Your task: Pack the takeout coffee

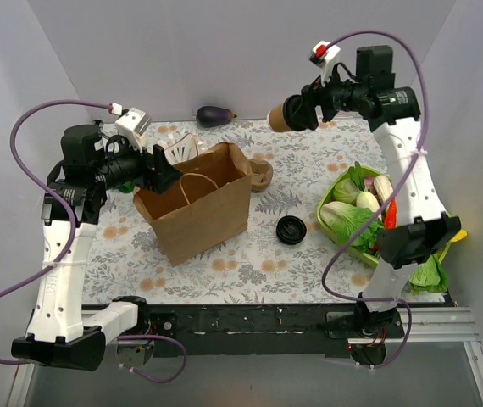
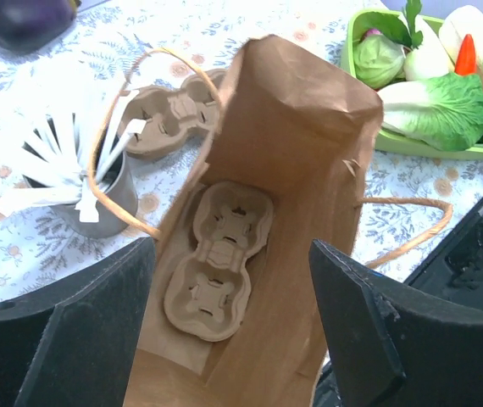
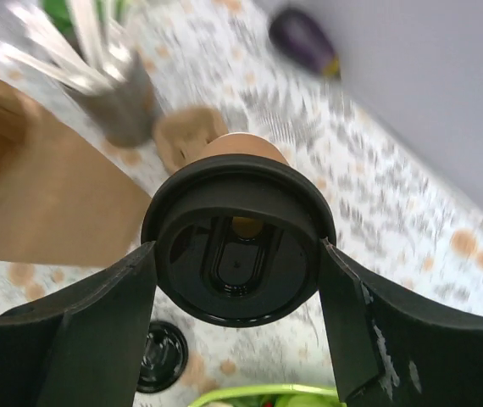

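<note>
The takeout coffee (image 1: 282, 115), capped with a black lid, is held clear of the bench (image 1: 301, 170) above its far edge by the right claw (image 1: 297, 110). The claw's fingers are closed on the two sides of the lidded top. The cup is carried roughly on its side and is judged to need righting before it is lowered. The left claw (image 2: 233, 280) is spread wide at the mouth of the paper bag (image 1: 199, 212), apparently to keep it open; contact with the bag cannot be confirmed. A cardboard carrier (image 2: 216, 263) lies on the bag's floor, placed to receive the cup.
</note>
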Tool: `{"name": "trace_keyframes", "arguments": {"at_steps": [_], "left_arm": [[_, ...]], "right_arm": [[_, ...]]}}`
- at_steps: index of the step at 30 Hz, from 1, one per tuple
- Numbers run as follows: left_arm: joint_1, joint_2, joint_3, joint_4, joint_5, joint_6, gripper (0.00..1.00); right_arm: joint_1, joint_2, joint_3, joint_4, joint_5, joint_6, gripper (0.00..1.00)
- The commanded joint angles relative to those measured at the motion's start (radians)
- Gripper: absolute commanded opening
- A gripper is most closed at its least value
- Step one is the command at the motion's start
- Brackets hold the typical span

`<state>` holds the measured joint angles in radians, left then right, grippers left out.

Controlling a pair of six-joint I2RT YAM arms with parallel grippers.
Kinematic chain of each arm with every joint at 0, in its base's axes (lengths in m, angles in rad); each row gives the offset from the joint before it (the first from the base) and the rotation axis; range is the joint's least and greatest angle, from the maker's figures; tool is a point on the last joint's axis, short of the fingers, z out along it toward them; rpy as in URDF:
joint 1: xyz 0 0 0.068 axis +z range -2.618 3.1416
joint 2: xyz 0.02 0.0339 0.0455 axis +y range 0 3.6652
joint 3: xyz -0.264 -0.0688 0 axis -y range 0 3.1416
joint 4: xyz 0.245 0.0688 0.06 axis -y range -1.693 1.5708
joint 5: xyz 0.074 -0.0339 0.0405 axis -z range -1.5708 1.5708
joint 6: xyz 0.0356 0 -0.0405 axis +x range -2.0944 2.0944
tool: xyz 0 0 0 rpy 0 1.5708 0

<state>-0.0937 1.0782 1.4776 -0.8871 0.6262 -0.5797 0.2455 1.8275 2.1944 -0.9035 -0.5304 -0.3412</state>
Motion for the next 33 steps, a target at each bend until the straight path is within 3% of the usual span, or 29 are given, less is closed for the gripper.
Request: {"name": "trace_keyframes", "arguments": {"at_steps": [1,5,9,13,20,24,25,27,31,32,33], "left_arm": [[0.006,0.012,0.042,0.046,-0.066,-0.005,0.73],[0.008,0.023,0.095,0.071,-0.143,0.03,0.74],[0.008,0.089,0.141,-0.068,-0.119,0.138,0.77],[0.008,0.106,0.096,-0.127,-0.131,0.141,0.78],[0.008,0.077,0.018,-0.105,-0.175,0.146,0.71],[0.008,0.049,-0.008,-0.113,-0.108,0.162,0.54],[0.006,0.045,-0.014,-0.119,-0.052,0.168,0.46],[0.006,0.035,-0.025,-0.151,0.024,0.197,0.39],[0.006,-0.017,-0.086,-0.17,0.185,0.19,0.16],[0.006,-0.029,-0.105,-0.165,0.234,0.182,0.04],[0.006,-0.041,-0.143,-0.155,0.25,0.172,0.0]], "right_arm": [[0.062,-0.154,-0.028,0.222,-0.229,0.08,0.01],[0.199,-0.163,-0.001,0.235,-0.258,-0.002,0.01],[0.326,-0.139,0.008,0.115,-0.246,-0.137,0.01],[0.391,-0.149,-0.067,0.055,-0.197,-0.283,0.01],[0.478,-0.126,-0.041,-0.09,-0.099,-0.468,0.01],[0.541,-0.149,-0.068,-0.162,-0.051,-0.542,0.01],[0.552,-0.155,-0.076,-0.169,-0.037,-0.551,0.01],[0.589,-0.181,-0.096,-0.189,-0.016,-0.579,0.01],[0.667,-0.209,-0.105,-0.244,0.067,-0.636,0.01],[0.684,-0.212,-0.107,-0.256,0.078,-0.644,0.01],[0.713,-0.215,-0.108,-0.273,0.089,-0.648,0.01]]}}
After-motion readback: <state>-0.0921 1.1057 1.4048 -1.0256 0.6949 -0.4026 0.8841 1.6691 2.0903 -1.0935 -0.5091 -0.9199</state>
